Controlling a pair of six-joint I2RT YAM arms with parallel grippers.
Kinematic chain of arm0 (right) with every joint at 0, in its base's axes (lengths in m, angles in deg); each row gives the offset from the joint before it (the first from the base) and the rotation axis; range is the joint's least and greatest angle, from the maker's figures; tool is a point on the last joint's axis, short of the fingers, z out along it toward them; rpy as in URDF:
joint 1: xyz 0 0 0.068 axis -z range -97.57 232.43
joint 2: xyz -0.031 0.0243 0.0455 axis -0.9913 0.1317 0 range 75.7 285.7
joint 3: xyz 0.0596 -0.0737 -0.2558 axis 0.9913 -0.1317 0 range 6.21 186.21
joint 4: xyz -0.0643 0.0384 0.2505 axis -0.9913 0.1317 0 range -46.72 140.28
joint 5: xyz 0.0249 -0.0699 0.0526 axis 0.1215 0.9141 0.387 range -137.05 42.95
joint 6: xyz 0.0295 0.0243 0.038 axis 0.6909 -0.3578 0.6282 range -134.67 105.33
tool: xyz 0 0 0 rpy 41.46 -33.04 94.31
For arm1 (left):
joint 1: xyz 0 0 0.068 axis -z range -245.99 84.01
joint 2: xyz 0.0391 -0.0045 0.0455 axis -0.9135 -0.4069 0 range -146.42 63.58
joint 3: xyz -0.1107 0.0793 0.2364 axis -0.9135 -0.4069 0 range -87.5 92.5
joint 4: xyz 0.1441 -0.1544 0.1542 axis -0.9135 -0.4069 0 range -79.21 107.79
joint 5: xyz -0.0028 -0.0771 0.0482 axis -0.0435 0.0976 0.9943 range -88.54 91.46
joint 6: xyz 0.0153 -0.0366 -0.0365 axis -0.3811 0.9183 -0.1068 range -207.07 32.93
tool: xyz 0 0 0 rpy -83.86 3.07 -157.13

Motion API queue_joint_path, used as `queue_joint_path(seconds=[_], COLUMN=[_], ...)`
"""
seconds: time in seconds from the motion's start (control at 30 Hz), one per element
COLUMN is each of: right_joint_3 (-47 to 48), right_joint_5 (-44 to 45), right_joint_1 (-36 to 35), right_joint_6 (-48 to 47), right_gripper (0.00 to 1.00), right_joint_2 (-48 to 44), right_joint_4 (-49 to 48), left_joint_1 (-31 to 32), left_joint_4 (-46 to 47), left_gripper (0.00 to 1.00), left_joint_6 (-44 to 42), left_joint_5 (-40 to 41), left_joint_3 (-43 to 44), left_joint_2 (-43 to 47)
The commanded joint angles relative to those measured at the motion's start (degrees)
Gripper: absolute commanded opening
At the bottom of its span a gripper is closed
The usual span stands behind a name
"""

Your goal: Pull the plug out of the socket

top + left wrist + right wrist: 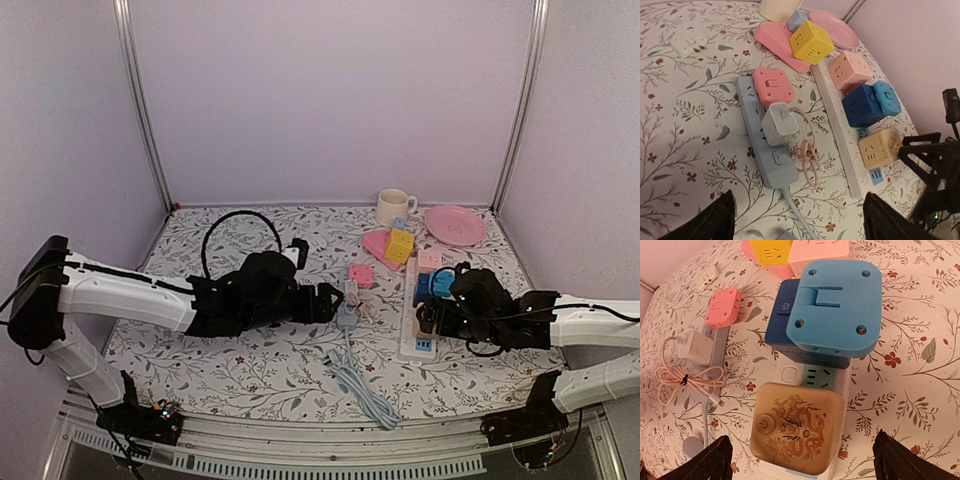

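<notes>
A grey-blue power strip holds a pink cube adapter and a white charger plug with a coiled pinkish cable. My left gripper is open, its fingers wide apart just short of that strip's near end; it also shows in the top view. A white power strip carries a tan dragon-printed cube plug, a dark blue cube and a light blue adapter. My right gripper is open, its fingers on either side of the tan cube; it also shows in the top view.
A yellow cube on a pink block, a pink cube, a cream mug and a pink plate stand at the back right. A black cable loop arches up from the left arm. The grey strip's cord runs to the front edge.
</notes>
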State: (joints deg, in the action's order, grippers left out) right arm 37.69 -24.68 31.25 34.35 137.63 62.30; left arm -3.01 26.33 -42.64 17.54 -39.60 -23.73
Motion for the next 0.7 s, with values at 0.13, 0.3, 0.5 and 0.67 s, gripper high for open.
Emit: queue_joint_path(seconds=[0.13, 0.3, 0.5, 0.67], right_joint_3=[1.8, 2.0, 1.9, 2.4], right_joint_5=[4.4, 3.6, 3.4, 2.9], right_joint_1=[-1.0, -1.1, -1.1, -1.1], right_joint_6=[-0.2, -0.4, -0.2, -0.1], right_gripper=[0.99, 0.99, 0.99, 0.99], right_joint_2=[-8.2, -12.6, -14.4, -13.7], right_joint_4=[4.1, 5.5, 6.1, 6.0], left_joint_1=[0.6, -0.2, -1.2, -2.6], left_joint_4=[-14.8, -21.2, -22.9, -22.7], left_gripper=[0.86, 0.85, 0.8, 0.7], left_joint_6=[-4.8, -5.1, -6.1, -7.4], left_joint_5=[9.4, 12.4, 11.9, 10.3], left_joint_3=[22.4, 32.2, 37.6, 40.7], left_joint_2=[-18.1, -27.8, -33.6, -37.1])
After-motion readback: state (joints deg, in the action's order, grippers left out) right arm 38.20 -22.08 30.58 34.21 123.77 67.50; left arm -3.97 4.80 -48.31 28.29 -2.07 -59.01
